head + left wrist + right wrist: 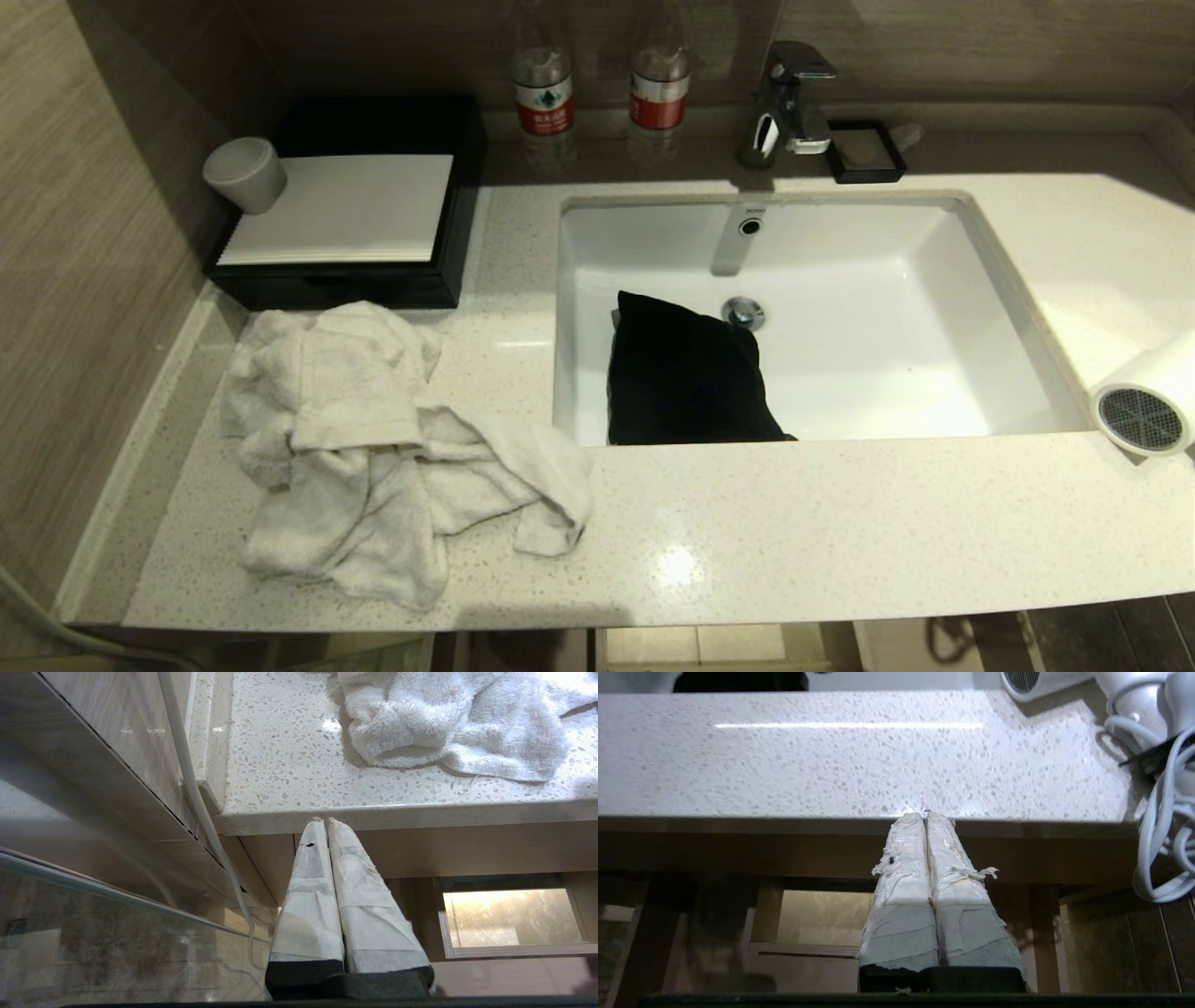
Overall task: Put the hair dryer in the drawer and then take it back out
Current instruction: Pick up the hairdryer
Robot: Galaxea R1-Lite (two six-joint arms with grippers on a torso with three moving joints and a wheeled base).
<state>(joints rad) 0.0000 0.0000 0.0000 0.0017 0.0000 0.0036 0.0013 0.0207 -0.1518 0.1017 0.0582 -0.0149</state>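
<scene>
Nearest the robot, both hands sit below the table's front lip. The left hand (327,820) has its taped fingers pressed together, empty, tips just under the edge. The right hand (927,814) is likewise closed on nothing, tips at the lip, with the dryer at about 1 o'clock from it in its wrist view.

No open drawer shows in any view. Below the table (747,532) only wood framing and gaps appear; which panel is the drawer front cannot be told. Judgement: the task has barely begun, and nothing is opened or grasped.

The dryer (1144,397) lies on its side at 3 o'clock of the head view, grille facing the front edge, partly cut off by the frame. Its cord (1155,812) is bundled and loops over the table edge, hanging free.

Risks, as judged:
- The hanging cord may snag on the edge or a drawer front when the dryer is lifted.
- The smooth round body may roll or slip from a narrow grip.
- The dryer sits near the corner; a nudge could push it off the table.
- Closed fingers must open before any grasp; rising as they are, they would strike the lip.

Further back, a towel (373,448) lies crumpled at 9 o'clock and a black pouch (686,373) rests in the sink (934,280), both well apart from the dryer.
</scene>
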